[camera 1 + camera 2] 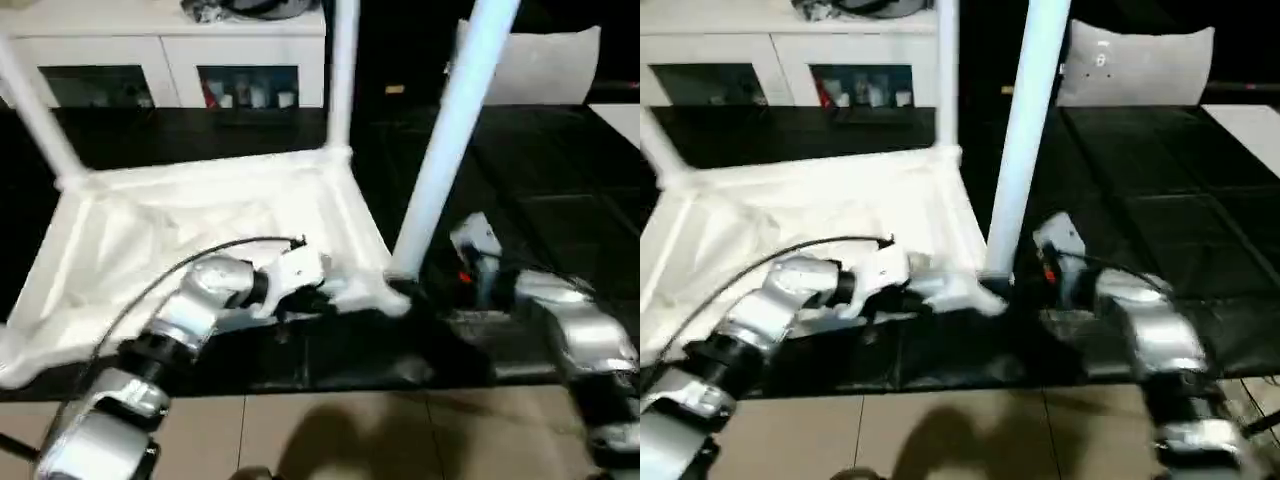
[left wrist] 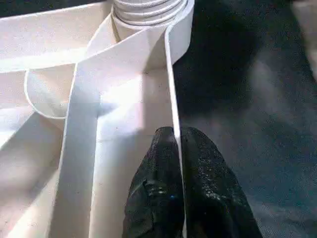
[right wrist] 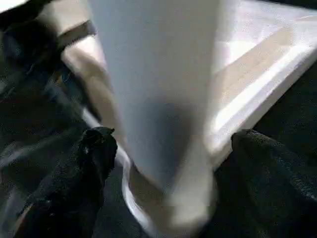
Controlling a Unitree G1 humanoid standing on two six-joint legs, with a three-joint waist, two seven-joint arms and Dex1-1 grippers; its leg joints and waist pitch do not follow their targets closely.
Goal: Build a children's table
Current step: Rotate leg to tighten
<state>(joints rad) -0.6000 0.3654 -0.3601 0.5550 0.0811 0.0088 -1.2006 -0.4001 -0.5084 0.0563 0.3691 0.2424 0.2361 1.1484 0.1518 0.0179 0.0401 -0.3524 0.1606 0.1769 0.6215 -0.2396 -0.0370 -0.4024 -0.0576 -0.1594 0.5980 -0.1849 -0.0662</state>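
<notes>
The white table top (image 1: 200, 230) lies upside down on the black mat, ribbed underside up. Three white legs stand in its corners: far left (image 1: 35, 110), far right (image 1: 342, 80) and near right (image 1: 450, 130). My left gripper (image 2: 177, 134) is shut on the thin rim wall (image 2: 171, 89) of the top, just short of the near right socket (image 2: 148, 10). My right gripper (image 3: 171, 139) stands open around the base of the near right leg (image 3: 158, 99), one black finger (image 3: 94, 148) on each side of it.
A white cabinet with glass doors (image 1: 160, 70) stands behind the mat, and a white cushion (image 1: 545, 65) lies at the back right. The black mat (image 1: 540, 200) stretches to the right of the table top. Beige floor (image 1: 330, 430) runs along the near edge.
</notes>
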